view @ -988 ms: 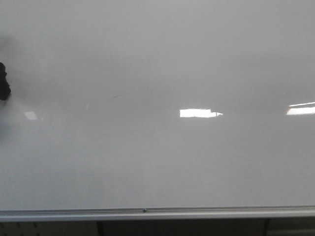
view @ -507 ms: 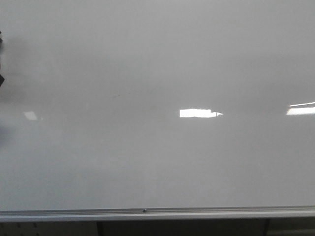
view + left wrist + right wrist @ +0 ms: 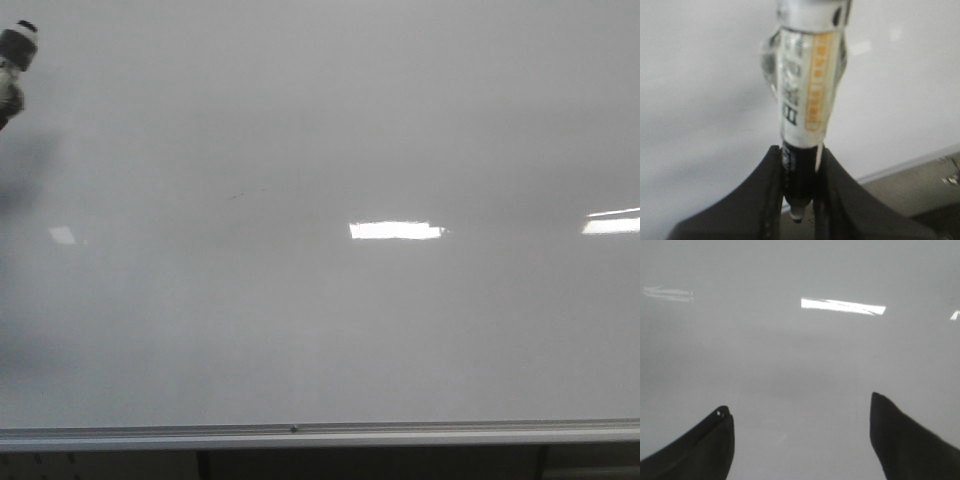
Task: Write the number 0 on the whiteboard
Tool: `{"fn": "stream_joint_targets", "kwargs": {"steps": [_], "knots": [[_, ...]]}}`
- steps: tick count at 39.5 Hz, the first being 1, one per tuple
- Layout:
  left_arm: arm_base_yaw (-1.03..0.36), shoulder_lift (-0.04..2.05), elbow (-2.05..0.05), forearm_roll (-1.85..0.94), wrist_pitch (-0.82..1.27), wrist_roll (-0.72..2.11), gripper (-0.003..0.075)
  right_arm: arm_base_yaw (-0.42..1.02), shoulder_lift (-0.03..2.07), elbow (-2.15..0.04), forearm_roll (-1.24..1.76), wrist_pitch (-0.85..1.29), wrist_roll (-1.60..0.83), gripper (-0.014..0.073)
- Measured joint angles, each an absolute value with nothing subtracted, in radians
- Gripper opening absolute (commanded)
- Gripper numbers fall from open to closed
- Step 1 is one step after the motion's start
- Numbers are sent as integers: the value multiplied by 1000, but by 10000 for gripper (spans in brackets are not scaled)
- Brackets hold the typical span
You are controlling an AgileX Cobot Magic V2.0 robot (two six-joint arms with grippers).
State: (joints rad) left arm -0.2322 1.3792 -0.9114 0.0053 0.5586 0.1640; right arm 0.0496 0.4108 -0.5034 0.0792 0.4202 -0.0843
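Observation:
The whiteboard (image 3: 330,150) is a glossy pale grey board that fills the front view, with a silver rail (image 3: 320,434) along its near edge. No drawn 0 shows on it. My left gripper (image 3: 799,152) is shut on a marker (image 3: 805,95) with a white and orange label and a black end. The marker's end (image 3: 14,55) shows at the far upper left of the front view, above the board. My right gripper (image 3: 800,407) is open and empty over bare board (image 3: 800,355); it is out of the front view.
Bright rectangular light reflections (image 3: 396,230) lie on the board at centre right and at the right edge (image 3: 612,222). A faint small mark (image 3: 237,196) sits left of centre. Below the rail is a dark gap (image 3: 370,465).
The dark shape at the left edge of the front view has gone and the marker's end now shows higher, in the upper left corner. The central reflection has shifted slightly left.

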Motion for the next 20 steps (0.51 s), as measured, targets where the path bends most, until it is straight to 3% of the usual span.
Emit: {"fn": "stream_joint_targets", "kwargs": {"steps": [10, 20], "knots": [[-409, 1355, -943, -437, 902, 625, -19, 89, 593, -626, 114, 555, -84, 580], [-507, 1354, -967, -654, 1188, 825, -19, 243, 782, -789, 220, 773, -136, 580]]}}
